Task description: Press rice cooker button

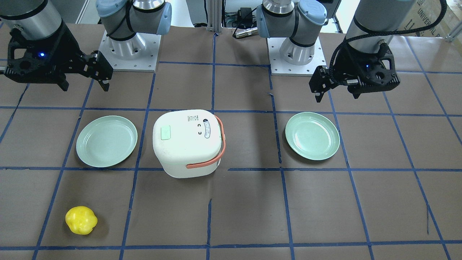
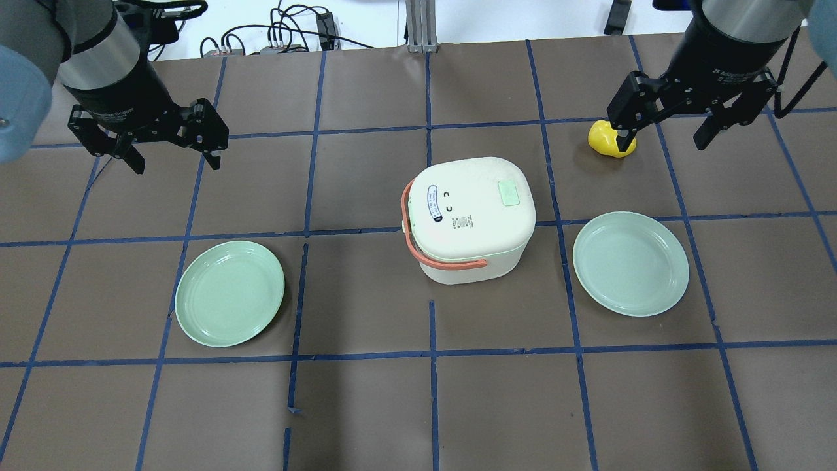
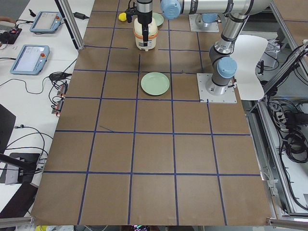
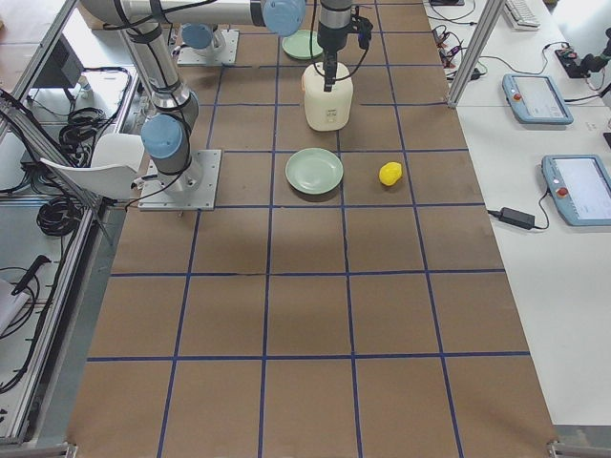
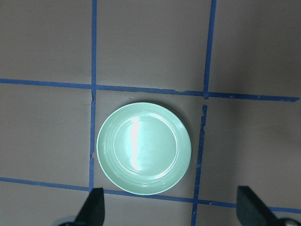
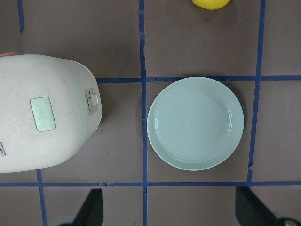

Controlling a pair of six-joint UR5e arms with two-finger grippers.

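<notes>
The white rice cooker [image 1: 187, 142] with an orange-salmon handle stands shut at mid table, and also shows in the overhead view [image 2: 474, 219]. Its lid has a pale green panel. The right wrist view shows the cooker [image 6: 42, 113] with a small latch button [image 6: 94, 100] on its side wall. My left gripper [image 2: 176, 163] hangs open and empty above the table, far left of the cooker; its view [image 5: 171, 212] holds only a plate. My right gripper [image 2: 664, 140] hangs open and empty, beyond and right of the cooker, and shows from its own wrist view [image 6: 171, 209].
A pale green plate [image 2: 230, 293] lies left of the cooker and another plate [image 2: 631, 263] lies right of it. A yellow toy pepper [image 2: 611, 139] lies on the far right of the table, under my right gripper in the overhead view. Blue tape lines grid the brown table.
</notes>
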